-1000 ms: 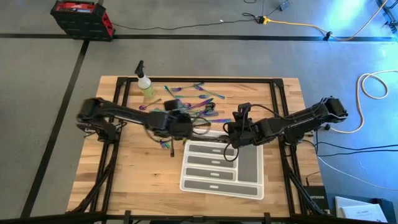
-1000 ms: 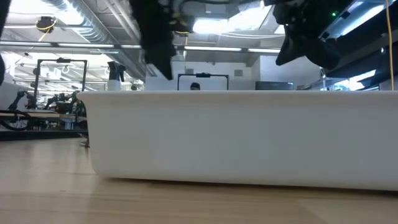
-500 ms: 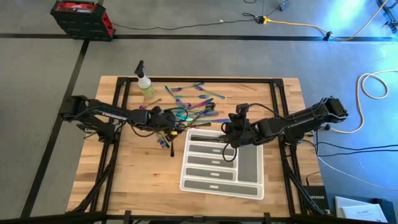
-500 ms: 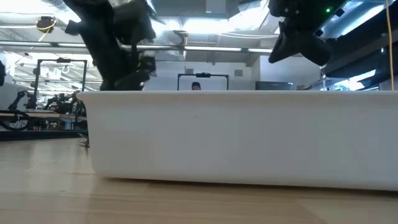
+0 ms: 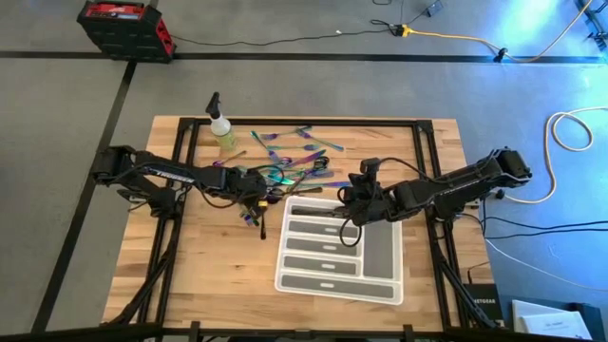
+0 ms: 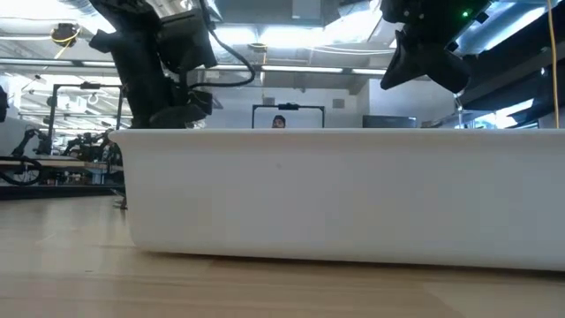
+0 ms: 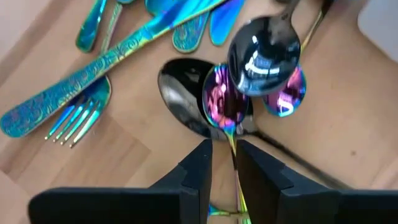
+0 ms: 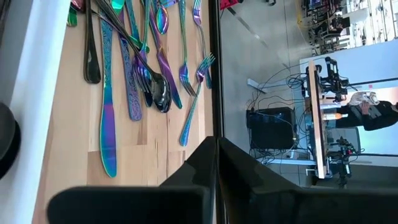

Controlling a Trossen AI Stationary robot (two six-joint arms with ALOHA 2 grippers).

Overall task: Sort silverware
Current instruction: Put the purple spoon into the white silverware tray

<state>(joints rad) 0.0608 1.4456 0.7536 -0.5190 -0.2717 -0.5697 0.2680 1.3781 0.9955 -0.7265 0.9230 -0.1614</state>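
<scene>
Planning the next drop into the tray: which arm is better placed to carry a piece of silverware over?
Left, probably. The left gripper is slightly open above a rainbow spoon at the silverware pile. The right gripper is shut and empty over the tray.

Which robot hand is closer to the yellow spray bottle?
The left gripper. It sits at the silverware pile, just past the spray bottle. The right gripper is farther off, over the tray.
</scene>
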